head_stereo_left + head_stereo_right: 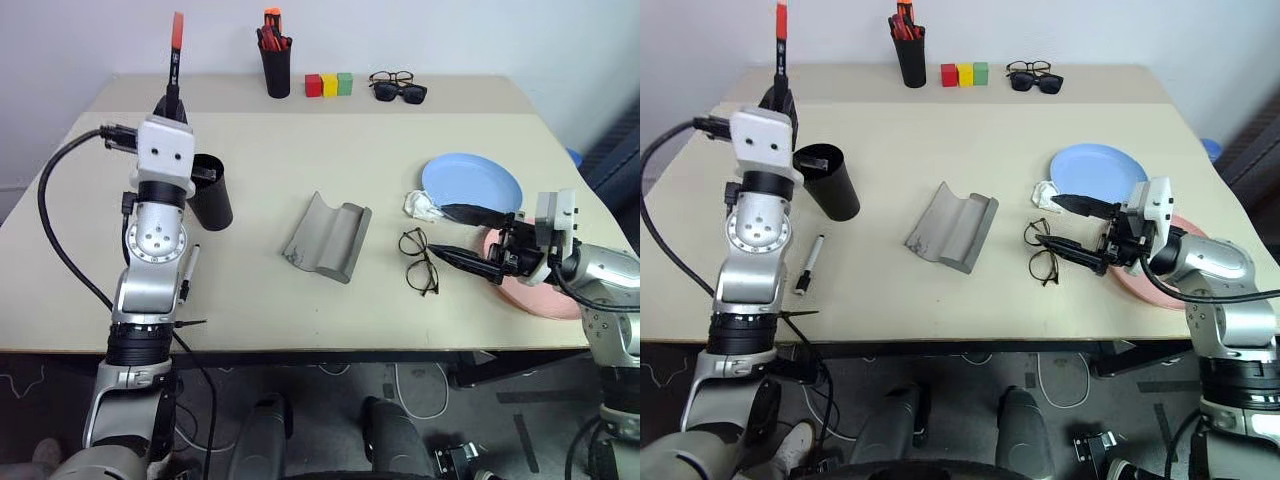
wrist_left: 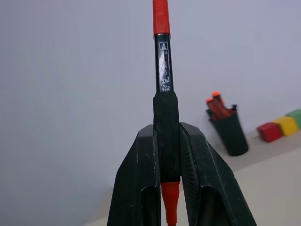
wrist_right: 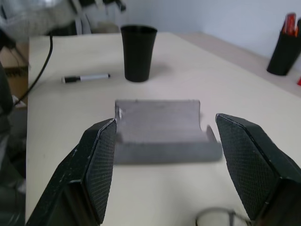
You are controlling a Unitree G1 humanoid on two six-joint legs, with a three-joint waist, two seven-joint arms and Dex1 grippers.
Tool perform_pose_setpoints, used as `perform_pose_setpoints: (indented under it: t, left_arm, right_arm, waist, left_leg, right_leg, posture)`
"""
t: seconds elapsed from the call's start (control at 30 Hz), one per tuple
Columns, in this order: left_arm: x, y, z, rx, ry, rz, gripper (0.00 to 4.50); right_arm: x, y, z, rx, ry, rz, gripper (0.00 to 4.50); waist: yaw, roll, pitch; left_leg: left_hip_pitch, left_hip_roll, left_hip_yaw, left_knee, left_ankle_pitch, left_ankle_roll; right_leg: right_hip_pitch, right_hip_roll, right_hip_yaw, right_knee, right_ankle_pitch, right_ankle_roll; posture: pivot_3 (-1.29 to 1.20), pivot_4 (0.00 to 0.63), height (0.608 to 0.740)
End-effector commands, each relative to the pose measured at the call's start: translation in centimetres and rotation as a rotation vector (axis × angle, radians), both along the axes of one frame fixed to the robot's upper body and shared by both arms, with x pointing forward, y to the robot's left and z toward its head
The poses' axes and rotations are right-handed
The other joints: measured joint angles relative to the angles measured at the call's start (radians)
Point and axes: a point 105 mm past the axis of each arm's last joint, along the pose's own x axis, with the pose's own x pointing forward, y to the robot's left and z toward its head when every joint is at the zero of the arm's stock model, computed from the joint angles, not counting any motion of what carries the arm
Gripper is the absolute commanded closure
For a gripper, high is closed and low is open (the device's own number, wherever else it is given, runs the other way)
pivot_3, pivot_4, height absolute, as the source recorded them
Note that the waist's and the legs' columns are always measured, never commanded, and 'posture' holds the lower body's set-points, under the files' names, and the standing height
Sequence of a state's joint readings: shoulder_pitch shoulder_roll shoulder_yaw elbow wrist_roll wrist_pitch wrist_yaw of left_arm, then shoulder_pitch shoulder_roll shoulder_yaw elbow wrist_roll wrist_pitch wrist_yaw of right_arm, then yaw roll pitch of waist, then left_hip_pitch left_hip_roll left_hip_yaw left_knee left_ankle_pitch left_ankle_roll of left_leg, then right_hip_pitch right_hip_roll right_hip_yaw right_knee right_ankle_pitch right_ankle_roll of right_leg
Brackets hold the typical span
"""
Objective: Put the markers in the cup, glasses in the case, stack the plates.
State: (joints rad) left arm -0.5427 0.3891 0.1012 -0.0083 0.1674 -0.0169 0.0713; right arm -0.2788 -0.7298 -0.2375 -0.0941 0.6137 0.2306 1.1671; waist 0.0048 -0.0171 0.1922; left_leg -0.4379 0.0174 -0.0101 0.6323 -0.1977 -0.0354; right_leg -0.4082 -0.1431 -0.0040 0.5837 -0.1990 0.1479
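Two markers are in play. One, the red marker, is clamped between the jaws of the left gripper, its long axis running straight out along the fingers and upward, the red end topmost and well past the fingertips, a short red stub showing back between the jaws. Just below that gripper stands the black cup, upright on the table, mouth open. The other, a white marker with a black end, lies flat on the table beside the cup, its length running toward the near edge.

Ahead of the right gripper, whose jaws are spread wide and grip nothing, lies the open grey case, its long axis across the line of the fingers. Just under the jaw tips sit the wire-frame glasses. Behind the jaws, the light blue plate and the pink plate rest side by side, unstacked.
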Motion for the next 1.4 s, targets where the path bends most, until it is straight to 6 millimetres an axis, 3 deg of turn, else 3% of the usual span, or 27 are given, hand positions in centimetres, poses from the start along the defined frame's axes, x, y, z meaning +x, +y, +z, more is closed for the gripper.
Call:
perform_pose_setpoints:
  t: [0.03, 0.3, 0.8, 1.23, 1.27, 1.4]
  left_arm:
    - [-0.8, 0.6, -0.3, -0.005, -0.093, 0.076, 4.50]
    - [0.1, 1.2, -2.4, -0.035, -0.084, 0.152, 4.50]
    - [2.3, -0.7, -3.3, -0.091, -0.077, 0.098, 4.50]
    - [2.5, -1.1, -4.3, -0.121, -0.043, 0.082, 4.50]
    - [2.5, -1.1, -4.3, -0.121, -0.042, 0.083, 3.46]
    - [2.0, -1.4, -3.9, -0.142, -0.058, 0.050, 1.67]
  right_arm:
    - [0.2, 1.1, 2.2, 0.105, -0.062, 0.046, 1.08]
    - [0.4, 2.2, 2.1, 0.118, -0.066, 0.083, 1.08]
    - [0.5, 2.2, 2.4, 0.148, -0.085, 0.072, 1.08]
    - [0.6, 2.2, 2.6, 0.164, -0.090, 0.067, 1.08]
    - [0.7, 2.2, 2.6, 0.165, -0.091, 0.065, 1.08]
    - [0.8, 1.9, 2.8, 0.169, -0.095, 0.053, 1.08]
  waist:
    - [0.007, 0.001, -0.001]
    - [0.008, 0.001, -0.001]
    - [0.007, 0.001, -0.001]
    - [0.008, 0.001, -0.001]
    - [0.008, 0.001, -0.001]
    - [0.008, 0.001, -0.001]
  left_leg:
    - [0.000, 0.000, 0.000, 0.000, 0.000, 0.000]
    - [0.001, 0.000, 0.000, 0.000, 0.000, 0.000]
    - [0.001, 0.000, 0.000, 0.000, 0.000, -0.001]
    - [0.001, 0.000, 0.000, 0.000, 0.000, -0.001]
    - [0.001, 0.000, 0.000, 0.000, 0.000, -0.001]
    - [0.001, 0.000, 0.000, 0.000, 0.000, -0.001]
  right_leg:
    - [0.000, 0.000, 0.000, 0.000, 0.000, 0.000]
    - [0.001, 0.000, 0.000, 0.001, 0.000, 0.000]
    - [0.000, 0.001, 0.000, 0.001, 0.001, 0.002]
    - [0.000, 0.001, 0.000, 0.001, 0.001, 0.002]
    - [0.000, 0.001, 0.000, 0.001, 0.001, 0.002]
    - [0.000, 0.001, 0.000, 0.001, 0.001, 0.002]
  posture:
    - [0.00, 0.150, 0.740]
    - [0.00, 0.150, 0.740]
    - [0.00, 0.150, 0.740]
    - [0.00, 0.150, 0.740]
    - [0.00, 0.150, 0.740]
    - [0.00, 0.150, 0.740]
